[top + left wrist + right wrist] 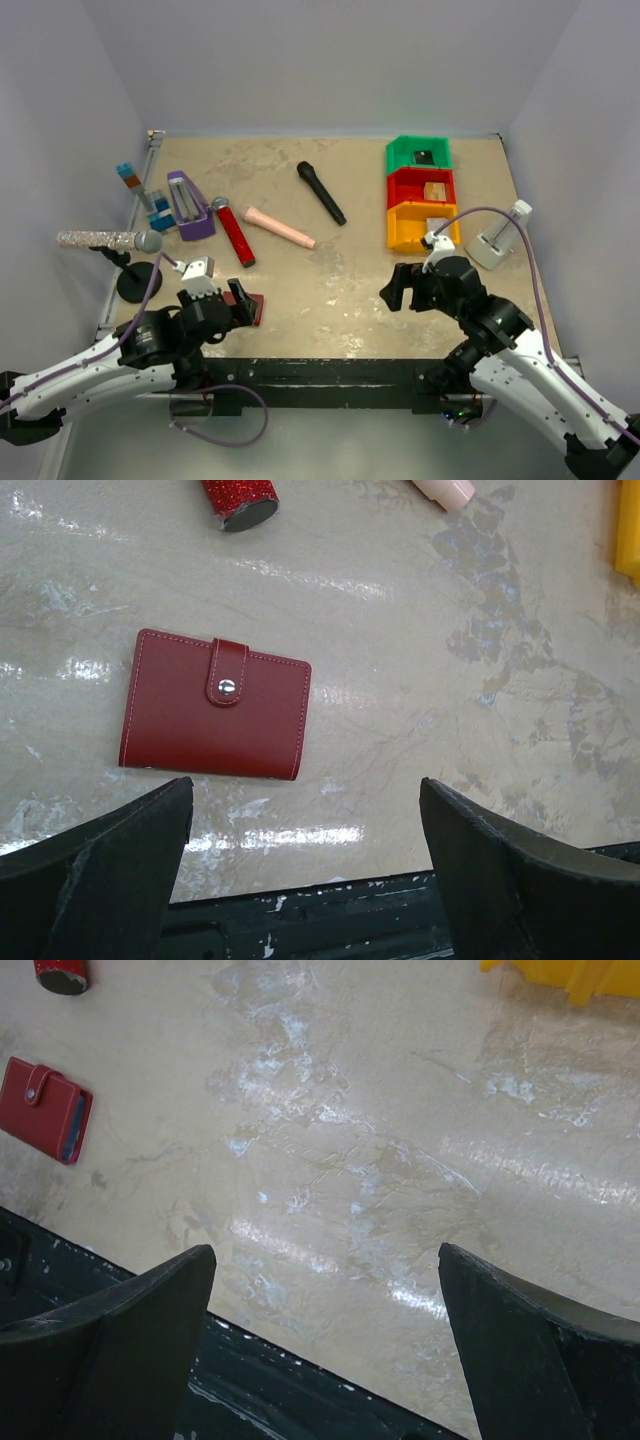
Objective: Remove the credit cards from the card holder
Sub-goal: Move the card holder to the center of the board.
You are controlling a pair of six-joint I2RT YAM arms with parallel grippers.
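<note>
We see the card holder (215, 705) lying flat and shut, its tab snapped down, on the tabletop (420, 630) close to the near edge, toward the left corner. Our left jaws hover wide apart just beside it, holding nothing. Our right jaws, also wide apart, hang over the near edge's right half, well apart from it.

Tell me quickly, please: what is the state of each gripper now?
Left gripper: open, holding nothing; the closed card holder is not touched.
Right gripper: open, holding nothing.
</note>
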